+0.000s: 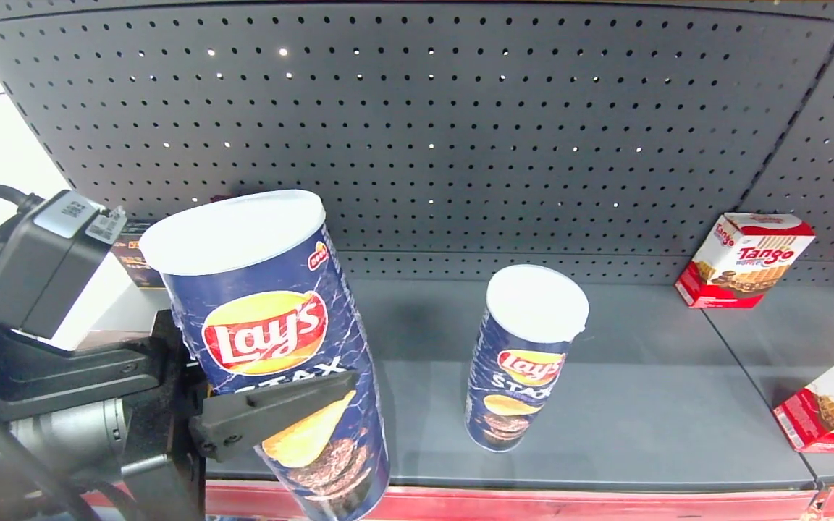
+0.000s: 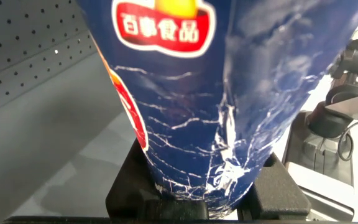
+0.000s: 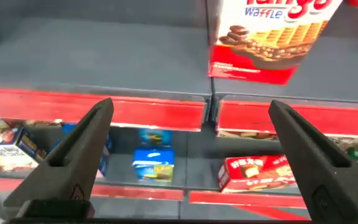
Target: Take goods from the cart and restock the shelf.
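Note:
A tall blue chip can (image 1: 272, 347) with a white lid hangs tilted over the front left edge of the grey shelf (image 1: 641, 405). My left gripper (image 1: 243, 427) is shut on its lower half, one black finger (image 1: 272, 416) crossing the front of the can. Up close, the blue chip can (image 2: 229, 106) rises between the black pads. A second, matching chip can (image 1: 522, 358) stands upright on the shelf to the right. My right gripper (image 3: 191, 155) is open with nothing between its fingers, level with the red shelf edge (image 3: 154, 112) below a waffle box (image 3: 266, 37).
Red-and-white waffle boxes stand at the back right (image 1: 746, 260) and at the front right (image 1: 833, 409). A dark pegboard (image 1: 424, 130) backs the shelf. A lower shelf holds blue (image 3: 154, 163) and red (image 3: 253, 174) packets. Bare shelf lies between the two cans.

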You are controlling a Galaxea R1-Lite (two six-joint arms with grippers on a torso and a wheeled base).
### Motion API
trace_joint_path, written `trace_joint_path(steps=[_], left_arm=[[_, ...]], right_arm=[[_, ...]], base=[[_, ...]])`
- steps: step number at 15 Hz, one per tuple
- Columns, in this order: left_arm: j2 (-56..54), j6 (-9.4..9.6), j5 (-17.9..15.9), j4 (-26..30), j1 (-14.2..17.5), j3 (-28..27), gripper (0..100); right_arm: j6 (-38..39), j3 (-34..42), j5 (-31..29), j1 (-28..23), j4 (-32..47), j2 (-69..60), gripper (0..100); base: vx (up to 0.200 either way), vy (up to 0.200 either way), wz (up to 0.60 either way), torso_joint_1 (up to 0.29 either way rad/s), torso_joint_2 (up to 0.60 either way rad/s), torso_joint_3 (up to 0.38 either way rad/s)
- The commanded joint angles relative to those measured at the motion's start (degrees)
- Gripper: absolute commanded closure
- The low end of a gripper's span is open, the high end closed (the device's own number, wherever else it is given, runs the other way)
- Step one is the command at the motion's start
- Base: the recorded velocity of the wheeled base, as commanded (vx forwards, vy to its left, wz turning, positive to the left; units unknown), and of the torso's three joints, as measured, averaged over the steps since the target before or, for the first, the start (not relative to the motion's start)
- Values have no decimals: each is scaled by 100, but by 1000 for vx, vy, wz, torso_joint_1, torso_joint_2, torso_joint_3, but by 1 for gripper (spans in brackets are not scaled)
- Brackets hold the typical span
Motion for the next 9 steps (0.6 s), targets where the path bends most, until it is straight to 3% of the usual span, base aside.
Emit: trace_joint_path(steps=[1, 2, 9], left_arm=[[-1, -11, -3, 0, -2, -15, 100], [-1, -11, 15, -9, 7, -33, 100], [-1, 15, -12, 35, -2, -42, 100]], right_arm=[[95, 13, -106, 0, 0, 31, 0], [446, 13, -1434, 0, 176, 31, 0], [253, 13, -1293, -9, 334, 40, 0]], base=[[0, 0, 0, 0, 0, 0], [0, 0, 0, 0, 0, 0], [0, 0, 0, 0, 0, 0]])
